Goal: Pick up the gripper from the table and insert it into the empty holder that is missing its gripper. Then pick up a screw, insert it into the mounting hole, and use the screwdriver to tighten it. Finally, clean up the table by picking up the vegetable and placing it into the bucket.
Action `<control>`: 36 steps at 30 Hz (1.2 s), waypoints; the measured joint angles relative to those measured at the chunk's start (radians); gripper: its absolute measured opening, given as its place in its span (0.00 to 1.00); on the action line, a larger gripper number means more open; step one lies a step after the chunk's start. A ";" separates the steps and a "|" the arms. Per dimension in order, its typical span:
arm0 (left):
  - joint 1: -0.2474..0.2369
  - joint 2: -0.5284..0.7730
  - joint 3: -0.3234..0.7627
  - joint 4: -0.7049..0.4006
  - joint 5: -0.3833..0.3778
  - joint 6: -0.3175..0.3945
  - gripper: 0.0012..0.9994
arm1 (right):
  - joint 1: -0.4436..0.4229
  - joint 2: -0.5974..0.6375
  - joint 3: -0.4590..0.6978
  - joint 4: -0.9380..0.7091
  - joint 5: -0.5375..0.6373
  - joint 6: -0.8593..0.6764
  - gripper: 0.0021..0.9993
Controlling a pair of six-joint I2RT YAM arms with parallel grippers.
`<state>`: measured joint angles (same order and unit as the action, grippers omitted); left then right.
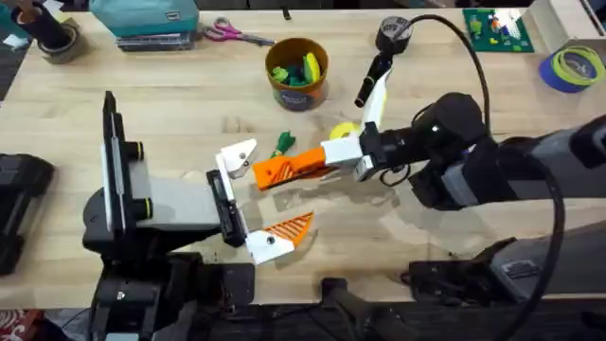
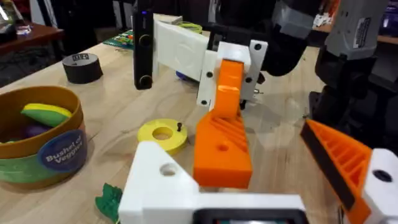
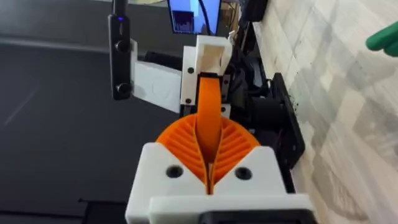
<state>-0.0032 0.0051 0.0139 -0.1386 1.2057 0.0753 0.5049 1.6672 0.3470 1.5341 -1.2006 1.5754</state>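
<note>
one orange gripper [image 1: 284, 169] clamped in right gripper [image 1: 333, 161], tip just short of empty holder [image 1: 237, 157] on left gripper [image 1: 248, 201], left spread apart. risk: tilted entry, jamming against bracket, slipping out.
</note>
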 joint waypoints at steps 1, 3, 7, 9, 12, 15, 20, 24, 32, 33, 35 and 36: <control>0.000 0.000 0.000 0.000 0.000 0.000 0.99 | 0.000 0.000 0.000 0.000 0.003 0.003 0.01; 0.000 0.000 0.000 0.000 0.000 0.000 0.99 | 0.000 0.005 0.000 0.000 0.008 0.005 0.01; 0.000 0.000 0.000 0.000 0.000 0.000 0.99 | 0.000 0.025 0.000 0.000 0.014 0.010 0.01; 0.000 0.000 0.000 0.000 0.000 0.000 0.99 | 0.000 0.028 0.000 0.000 0.018 0.011 0.01; 0.000 0.000 0.000 0.000 0.000 0.000 0.99 | 0.000 0.028 0.002 0.000 0.019 0.011 0.01; 0.000 0.000 0.000 0.000 0.000 0.000 0.99 | 0.001 0.028 0.013 0.000 0.019 0.011 0.01; 0.000 0.000 0.000 0.000 0.000 0.000 0.99 | 0.009 0.028 0.026 0.000 0.021 0.011 0.01; 0.000 0.000 0.000 0.000 0.000 0.000 0.99 | 0.010 0.028 0.026 0.000 0.025 0.011 0.01; 0.000 0.000 0.000 0.000 0.000 0.000 0.99 | 0.010 0.028 0.026 -0.001 0.037 0.018 0.01; 0.000 0.000 0.000 0.000 0.000 0.000 0.99 | 0.010 0.028 0.026 -0.001 0.037 0.018 0.01; 0.000 0.000 0.000 0.000 0.000 0.000 0.99 | 0.010 0.028 0.026 -0.001 0.037 0.018 0.01; 0.000 0.000 0.000 0.000 0.000 0.000 0.99 | 0.010 0.028 0.026 -0.001 0.038 0.019 0.01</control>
<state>-0.0032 0.0051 0.0139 -0.1383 1.2057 0.0753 0.5152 1.6955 0.3733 1.5333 -1.1625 1.5939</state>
